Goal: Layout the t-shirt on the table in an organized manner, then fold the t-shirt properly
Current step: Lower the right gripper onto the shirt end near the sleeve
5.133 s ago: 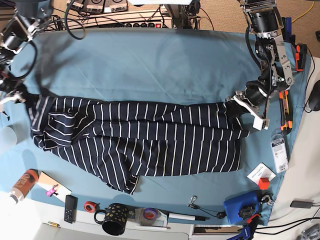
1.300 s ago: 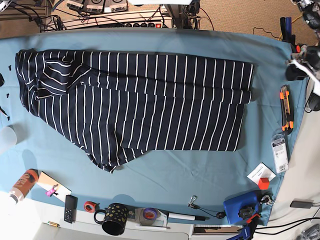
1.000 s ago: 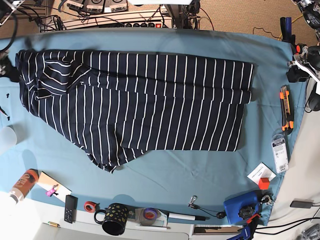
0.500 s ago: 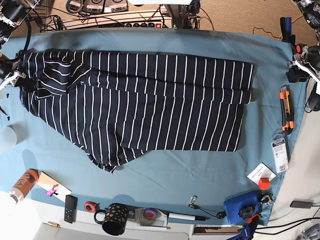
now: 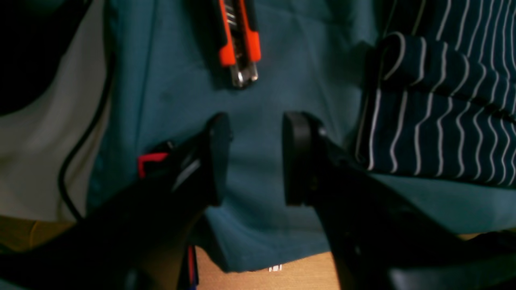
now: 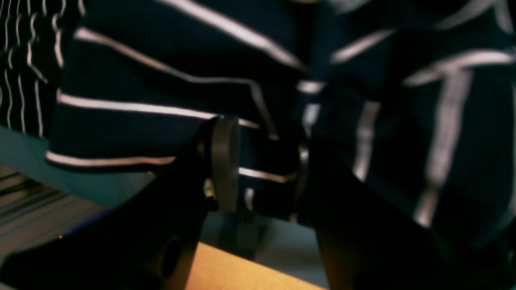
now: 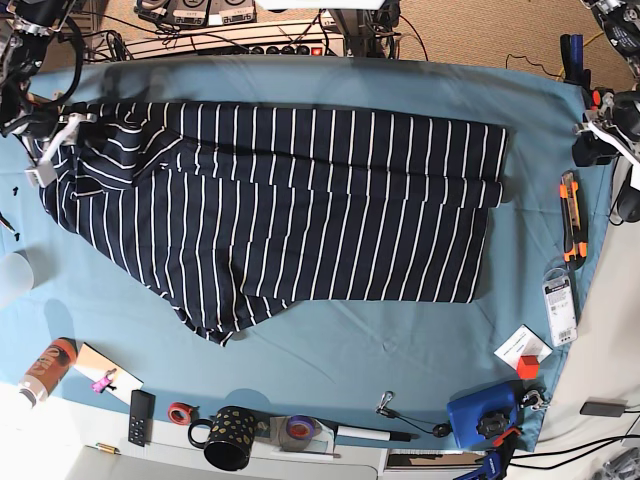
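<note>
The navy white-striped t-shirt (image 7: 290,200) lies spread sideways over the far half of the teal table (image 7: 400,360), its bottom left part tapering to a point near the middle. My right gripper (image 7: 55,145) hovers high over the shirt's far left corner. In the right wrist view its jaws stand apart around striped fabric (image 6: 133,92), and the right gripper (image 6: 262,169) is open. My left gripper (image 5: 252,157) hovers open over bare table cloth (image 5: 258,100) with nothing between its fingers. It stands just off the shirt's right edge (image 5: 435,133), at the table's right side (image 7: 592,145).
An orange utility knife (image 7: 570,215) lies right of the shirt, seen also as the knife (image 5: 238,40) ahead of the left gripper. A packet (image 7: 558,300), blue device (image 7: 482,415), spotted mug (image 7: 232,438) and bottle (image 7: 45,368) line the right and near edges. Cables run behind the far edge.
The right arm has come in from the left edge onto the shirt's far left corner, nudging that edge, and its jaws have spread wider. The left arm has risen and moved right, off the shirt, and its jaws have opened.
</note>
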